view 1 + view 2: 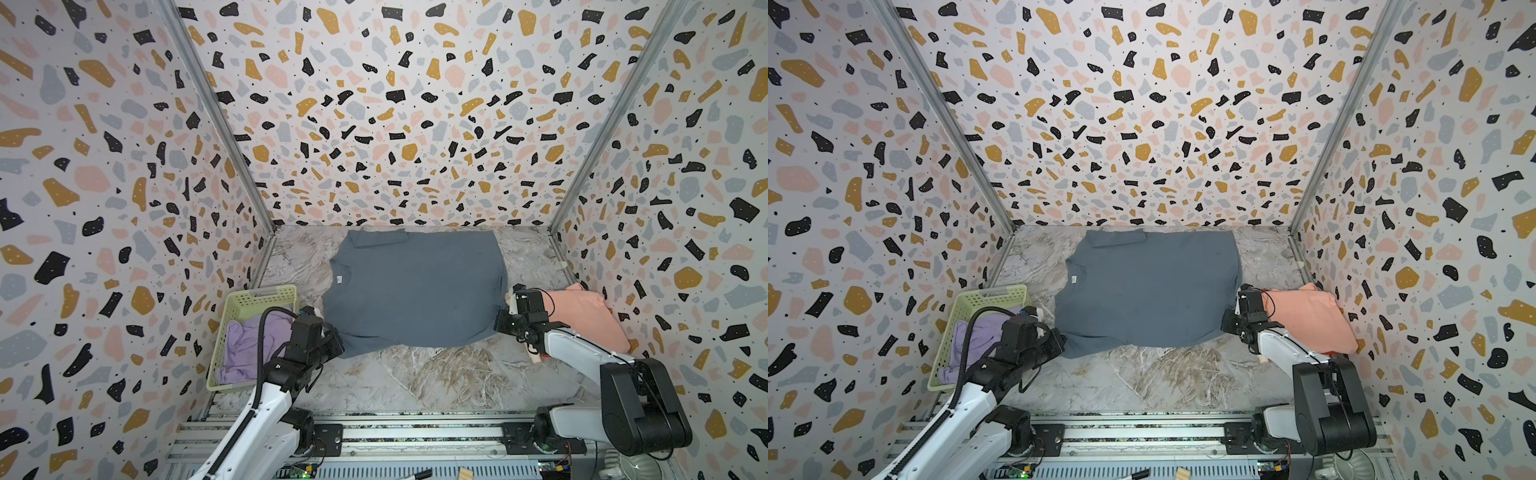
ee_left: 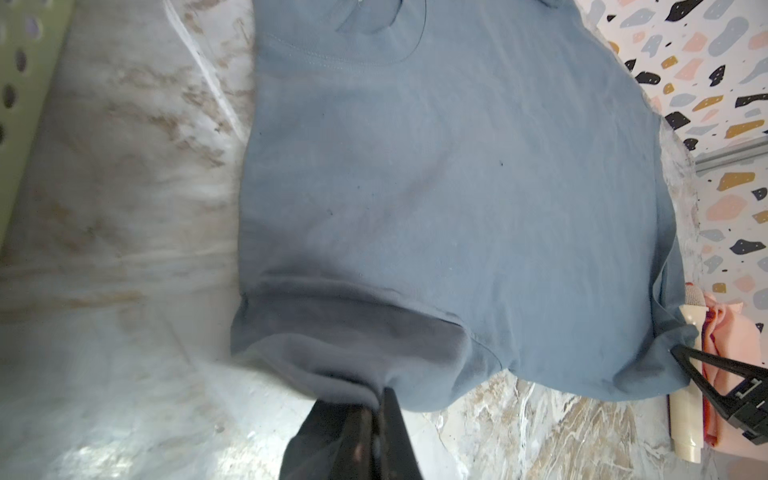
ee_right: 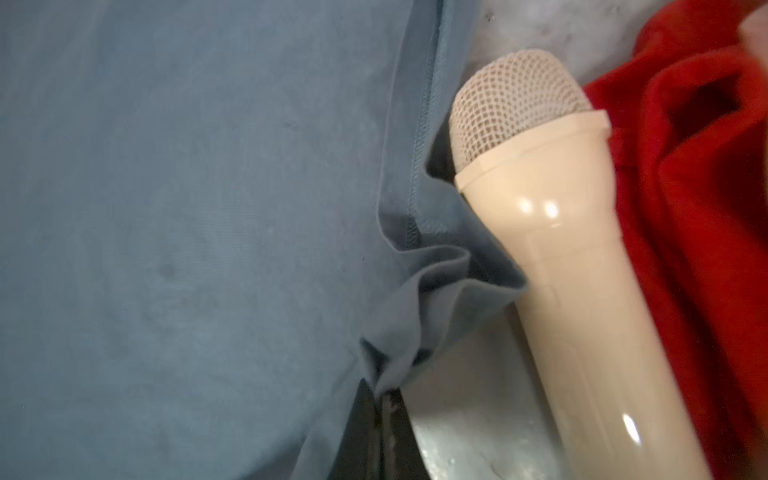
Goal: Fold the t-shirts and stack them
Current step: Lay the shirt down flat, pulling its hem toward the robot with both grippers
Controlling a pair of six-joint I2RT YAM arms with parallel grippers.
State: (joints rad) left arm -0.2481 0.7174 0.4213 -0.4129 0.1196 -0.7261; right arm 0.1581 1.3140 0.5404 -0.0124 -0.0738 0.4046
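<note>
So, fold step on the slate blue-grey t-shirt point(image 1: 415, 291): it lies flat on the table point(image 1: 436, 374), stretched btw both pincers. The left gripper point(image 2: 380, 395) is clamped on the near sleeve, and the right gripper point(image 3: 382, 388) pinches the near hem corner. A toy mic point(image 3: 552, 270) sits just beside the right one. Next move imo: pull the sleeve & hem corner taut to straighten the near edge w/o snagging the mic, then let go.

Spread t-shirt point(image 1: 415, 291) lies between basket point(image 1: 262, 296) and folded t-shirt point(image 1: 582, 313)

Blue-grey shirt point(image 1: 415, 291) spread flat mid-tabletop point(image 1: 436, 382), collar left. Pink shirt point(image 1: 582, 316) folded by right wall, atop red shirt point(image 3: 685, 187). Lilac shirt point(image 1: 249, 340) crumpled in basket point(image 1: 232, 307).
</note>
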